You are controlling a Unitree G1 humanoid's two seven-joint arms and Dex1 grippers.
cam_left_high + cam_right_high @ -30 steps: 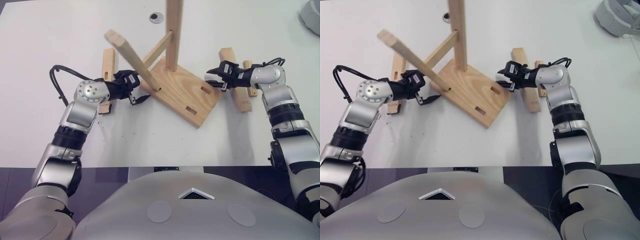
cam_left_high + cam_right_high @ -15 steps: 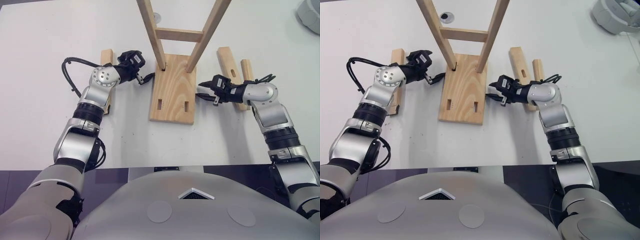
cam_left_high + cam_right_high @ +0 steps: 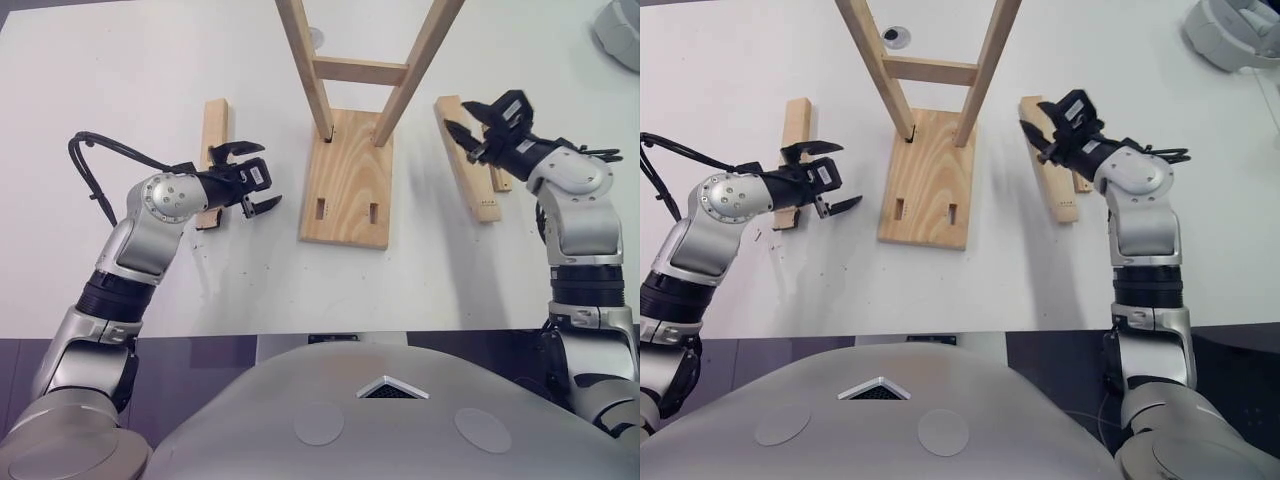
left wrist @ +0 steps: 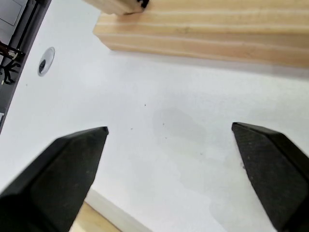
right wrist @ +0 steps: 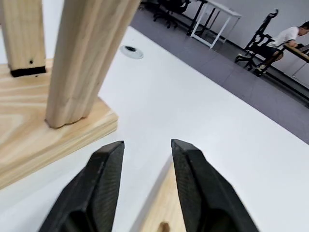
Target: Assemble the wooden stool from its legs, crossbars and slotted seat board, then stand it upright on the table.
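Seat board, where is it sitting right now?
In the left eye view the seat board lies flat mid-table, between the left gripper and the loose leg on the right, with two upright legs in its far slots.

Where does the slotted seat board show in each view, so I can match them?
Left eye: seat board, centre.
Right eye: seat board, left of centre.
Left wrist: its edge beyond the left hand.
Right wrist: near the right hand, legs standing in it.
Shared landmark: round table grommet.
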